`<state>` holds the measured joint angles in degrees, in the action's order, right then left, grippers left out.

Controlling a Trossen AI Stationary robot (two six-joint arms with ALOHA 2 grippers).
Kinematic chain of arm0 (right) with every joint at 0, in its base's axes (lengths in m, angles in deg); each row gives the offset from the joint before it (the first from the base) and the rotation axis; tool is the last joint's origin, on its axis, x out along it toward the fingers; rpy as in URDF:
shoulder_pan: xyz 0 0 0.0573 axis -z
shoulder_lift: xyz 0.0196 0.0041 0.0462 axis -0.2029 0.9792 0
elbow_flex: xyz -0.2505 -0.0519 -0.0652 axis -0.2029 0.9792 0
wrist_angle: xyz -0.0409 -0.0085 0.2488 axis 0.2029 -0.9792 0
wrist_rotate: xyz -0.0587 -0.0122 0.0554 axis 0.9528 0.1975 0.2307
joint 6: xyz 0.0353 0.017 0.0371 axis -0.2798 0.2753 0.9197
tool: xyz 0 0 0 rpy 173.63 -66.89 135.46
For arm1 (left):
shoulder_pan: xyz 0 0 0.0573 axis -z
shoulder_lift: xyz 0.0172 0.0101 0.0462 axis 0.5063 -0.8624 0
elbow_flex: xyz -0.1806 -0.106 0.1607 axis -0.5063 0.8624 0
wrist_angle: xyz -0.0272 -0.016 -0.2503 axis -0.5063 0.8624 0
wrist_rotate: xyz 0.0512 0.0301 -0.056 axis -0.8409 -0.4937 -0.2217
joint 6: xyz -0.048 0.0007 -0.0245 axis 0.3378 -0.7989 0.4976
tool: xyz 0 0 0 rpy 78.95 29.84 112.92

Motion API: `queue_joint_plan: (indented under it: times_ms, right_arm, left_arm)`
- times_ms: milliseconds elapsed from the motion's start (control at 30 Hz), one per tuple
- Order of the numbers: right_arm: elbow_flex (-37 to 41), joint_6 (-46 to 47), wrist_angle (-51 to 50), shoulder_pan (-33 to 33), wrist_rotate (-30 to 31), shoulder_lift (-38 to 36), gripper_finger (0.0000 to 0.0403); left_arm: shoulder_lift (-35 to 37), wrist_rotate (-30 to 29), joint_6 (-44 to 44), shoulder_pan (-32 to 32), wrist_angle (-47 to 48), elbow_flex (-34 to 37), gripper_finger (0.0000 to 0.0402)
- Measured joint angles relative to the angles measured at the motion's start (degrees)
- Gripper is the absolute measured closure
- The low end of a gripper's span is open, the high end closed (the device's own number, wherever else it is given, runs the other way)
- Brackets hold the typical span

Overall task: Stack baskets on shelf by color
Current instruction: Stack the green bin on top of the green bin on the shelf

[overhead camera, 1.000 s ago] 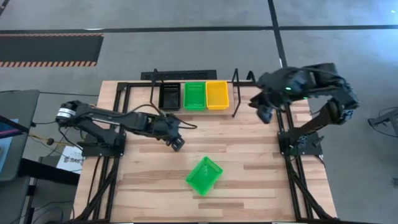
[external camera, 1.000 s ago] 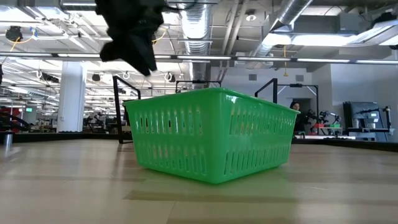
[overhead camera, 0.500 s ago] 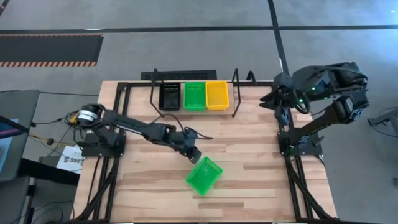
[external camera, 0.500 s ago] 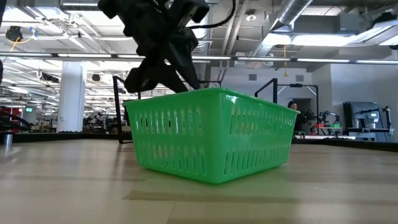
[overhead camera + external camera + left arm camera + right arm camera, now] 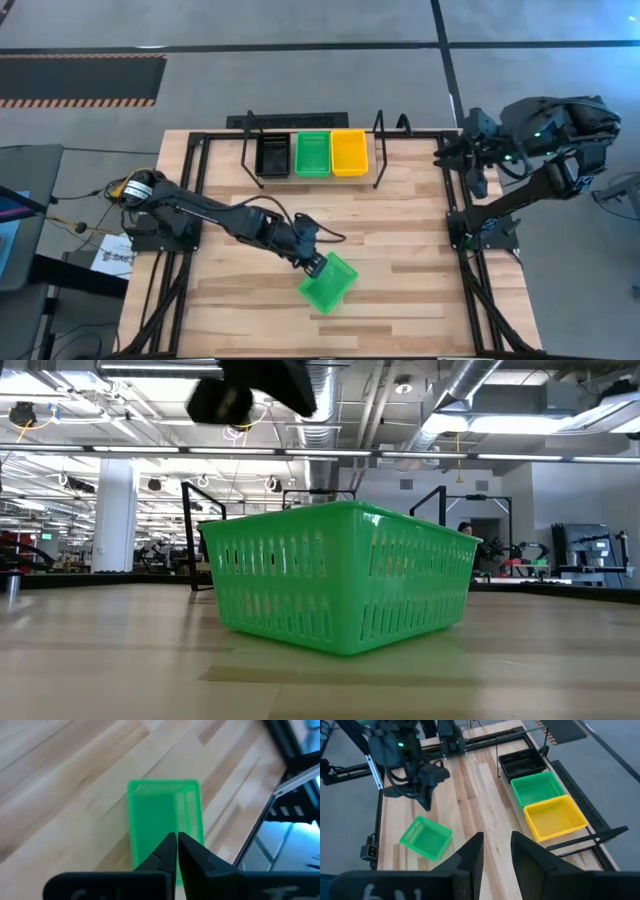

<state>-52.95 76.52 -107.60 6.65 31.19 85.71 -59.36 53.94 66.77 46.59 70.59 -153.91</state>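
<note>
A loose green basket [image 5: 332, 285] stands on its bottom on the table, turned askew, near the middle front; it fills the low view [image 5: 340, 575]. My left gripper [image 5: 313, 263] hovers shut above its far left corner, and its shut fingertips [image 5: 176, 839] show over the basket's inside [image 5: 150, 815]. On the shelf [image 5: 383, 150] at the far edge a black basket [image 5: 273, 155], a green basket [image 5: 312, 153] and a yellow basket [image 5: 349, 151] sit side by side. My right gripper [image 5: 496, 842] is open, raised high at the table's far right [image 5: 474, 172].
Black wire uprights [image 5: 247, 150] close the shelf at both ends. Bare wood [image 5: 420, 230] lies between the loose basket and the shelf and on either side of the basket. The right arm's base [image 5: 480, 228] stands at the right edge, the left arm's base [image 5: 160, 225] at the left edge.
My left gripper has swung from the table's left middle toward the near right, ending over the loose green basket, and its wrist has rolled. My right gripper has drawn back toward the table's right edge. The green basket has stayed where it was.
</note>
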Motion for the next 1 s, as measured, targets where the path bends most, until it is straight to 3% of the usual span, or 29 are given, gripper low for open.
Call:
queue_joint_plan:
  times_ms: [133,267,433,633,800,1000]
  right_arm:
    - [0.00,-0.68,0.00,-0.01,-0.02,-1.35,0.0284]
    - [0.00,-1.75,0.02,-0.04,-0.04,-2.10,0.0284]
    - [-0.04,-3.09,-0.03,-0.05,-0.07,-2.86,0.0284]
    - [-0.02,-3.36,0.02,-0.04,-0.26,-2.81,0.0284]
    - [-0.02,-4.69,0.00,-0.04,-0.27,-2.92,0.0284]
    - [-0.02,-6.13,0.01,-0.06,-0.28,-2.74,0.0285]
  left_arm:
    - [-0.38,-3.36,5.62,2.21,8.44,-3.29,0.0400]
    - [-2.46,-4.72,10.16,3.02,8.75,-3.96,0.0401]
    - [-8.30,1.06,13.15,3.26,6.68,-3.87,0.0401]
    - [-12.70,6.68,13.22,3.26,7.52,-3.74,0.0402]
    - [-12.98,2.96,12.82,2.70,9.46,-5.53,0.0401]
    - [-12.98,-0.25,5.77,1.90,6.14,-7.02,0.0401]
